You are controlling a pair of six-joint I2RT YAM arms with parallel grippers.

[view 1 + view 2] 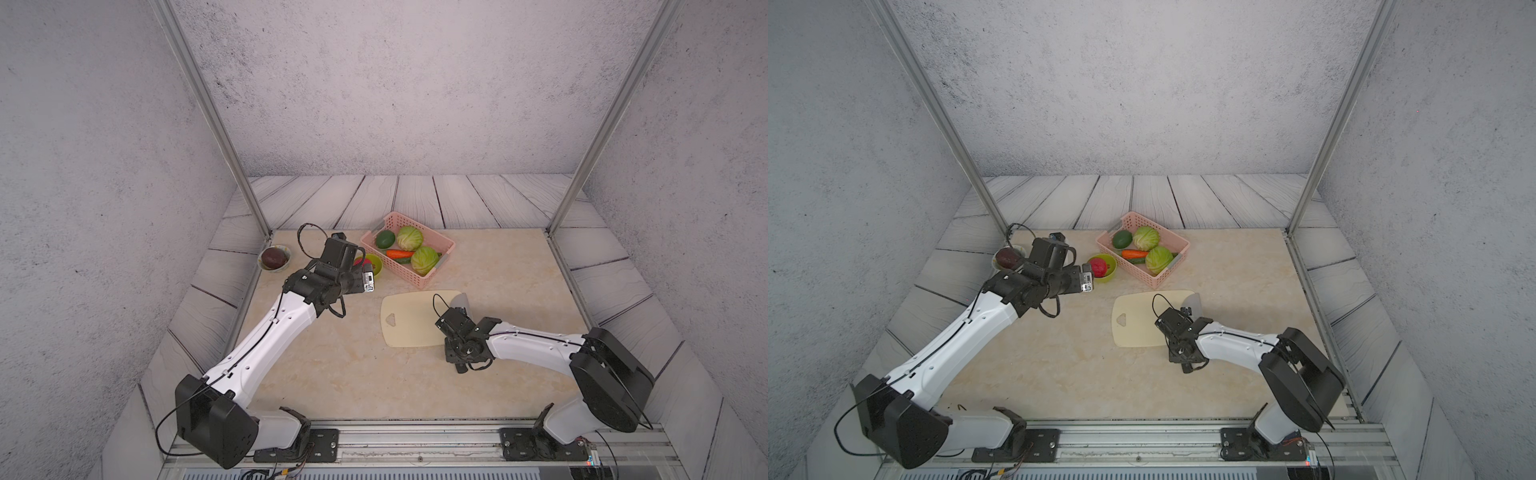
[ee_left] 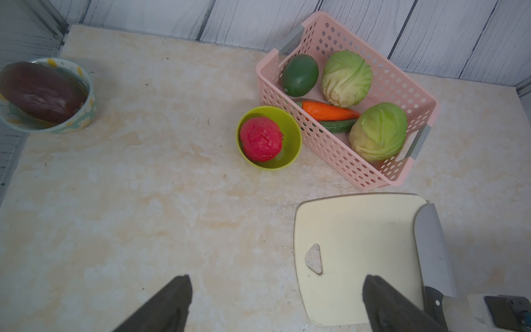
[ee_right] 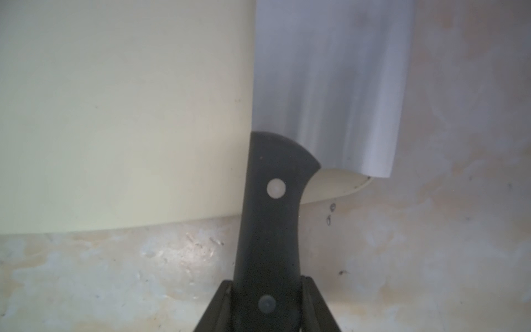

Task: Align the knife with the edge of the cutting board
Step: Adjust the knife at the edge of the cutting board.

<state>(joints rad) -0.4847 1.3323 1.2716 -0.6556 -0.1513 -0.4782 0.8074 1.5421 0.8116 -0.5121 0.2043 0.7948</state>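
The cream cutting board (image 1: 411, 318) lies flat on the marble table, its rounded triangular hole toward the left short side. The knife's grey blade (image 3: 330, 86) lies along the board's right short side, partly over the board and partly over the table; both top views show it (image 1: 1195, 301). The black riveted handle (image 3: 273, 178) sticks out past the board's near long edge. My right gripper (image 3: 267, 281) is shut on that handle. My left gripper (image 2: 277, 277) is open and holds nothing, hovering above bare table left of the board (image 2: 356, 253).
A pink perforated basket (image 1: 390, 266) with two cabbages, an avocado, a carrot and a cucumber stands behind the board. A green bowl (image 2: 290, 143) with a red fruit sits beside it. A patterned bowl (image 2: 83, 115) holding a dark fruit is at the far left corner.
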